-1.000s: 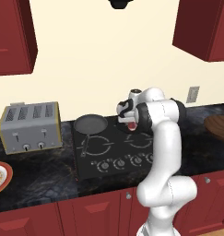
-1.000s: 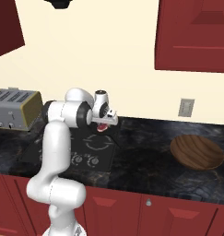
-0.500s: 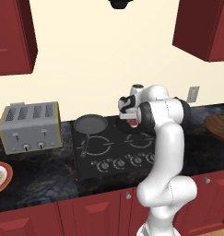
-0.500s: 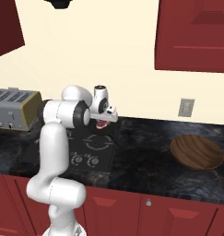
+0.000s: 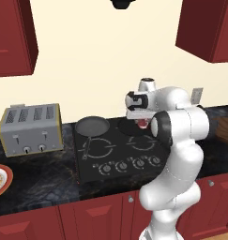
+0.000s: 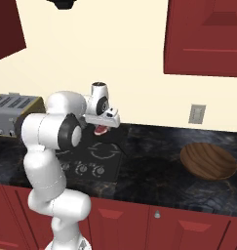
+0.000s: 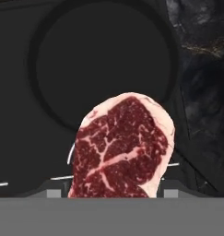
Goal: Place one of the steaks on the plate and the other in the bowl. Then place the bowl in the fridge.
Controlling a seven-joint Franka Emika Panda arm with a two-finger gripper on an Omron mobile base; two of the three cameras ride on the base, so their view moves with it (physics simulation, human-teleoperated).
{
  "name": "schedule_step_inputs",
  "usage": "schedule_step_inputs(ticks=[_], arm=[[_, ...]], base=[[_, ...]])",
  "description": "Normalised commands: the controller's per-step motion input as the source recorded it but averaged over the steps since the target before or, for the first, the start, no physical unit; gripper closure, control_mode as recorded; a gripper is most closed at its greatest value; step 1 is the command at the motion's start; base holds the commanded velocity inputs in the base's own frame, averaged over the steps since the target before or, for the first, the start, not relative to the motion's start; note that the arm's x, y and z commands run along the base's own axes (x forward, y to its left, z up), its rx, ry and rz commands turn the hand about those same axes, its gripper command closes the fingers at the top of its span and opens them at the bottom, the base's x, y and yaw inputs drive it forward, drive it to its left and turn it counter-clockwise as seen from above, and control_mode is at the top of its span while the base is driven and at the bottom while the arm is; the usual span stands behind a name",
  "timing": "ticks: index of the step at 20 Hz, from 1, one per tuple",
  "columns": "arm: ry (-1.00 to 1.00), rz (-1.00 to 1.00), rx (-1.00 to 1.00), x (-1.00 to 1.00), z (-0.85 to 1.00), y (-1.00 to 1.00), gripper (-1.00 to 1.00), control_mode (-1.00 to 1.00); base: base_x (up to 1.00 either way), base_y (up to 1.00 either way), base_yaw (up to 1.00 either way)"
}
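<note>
left base view: from behind, left of the arm, looks down | right base view: from behind, right | both share the stove (image 5: 117, 150) | hand view: close above the steak (image 7: 120, 147)

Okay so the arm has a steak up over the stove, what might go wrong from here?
1. The steak hangs between the gripper fingers above the stovetop; if the grip slips, it may land on a burner rather than in a dish.
2. The bowl sits well off along the counter, so a long sideways carry gives the meat time to swing or slide.
3. The frying pan lies close by, a possible wrong drop spot.
</note>
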Motion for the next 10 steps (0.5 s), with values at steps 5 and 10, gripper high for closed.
schedule_step_inputs(ticks=[5,10], arm=[[-0.02,0.00,0.00,-1.00,0.26,0.00,1.00,-1.00],[-0.01,0.00,0.00,-1.00,0.17,0.00,1.00,-1.00]], base=[[0.00,0.00,0.00],[0.00,0.00,0.00]])
